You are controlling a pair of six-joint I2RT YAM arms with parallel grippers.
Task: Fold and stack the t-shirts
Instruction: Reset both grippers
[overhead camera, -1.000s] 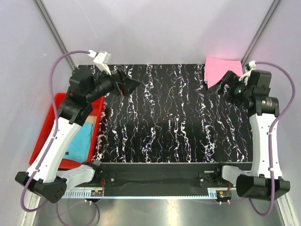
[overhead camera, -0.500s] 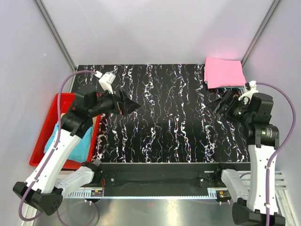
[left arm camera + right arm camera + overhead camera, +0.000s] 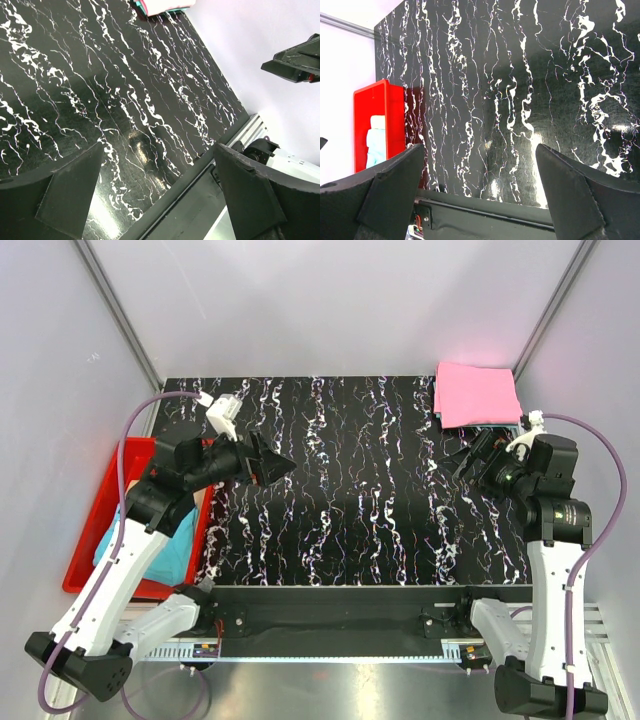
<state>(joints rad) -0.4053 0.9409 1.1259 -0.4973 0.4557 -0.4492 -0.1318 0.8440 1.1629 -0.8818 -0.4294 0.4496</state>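
In the top external view we look steeply down from high above the near edge and take in the whole black marbled table (image 3: 350, 490). Our left wrist camera sits well above the table, looking across it at the folded pink t-shirt (image 3: 165, 4) at the top edge of its frame; the overhead shows that shirt at upper right. Our right wrist camera looks the opposite way and catches the red bin (image 3: 395, 120) at middle left, which is also at the overhead's left.

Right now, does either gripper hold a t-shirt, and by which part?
Nothing is held. The left gripper and the right gripper both stand open and empty; the folded pink t-shirt lies apart from them.
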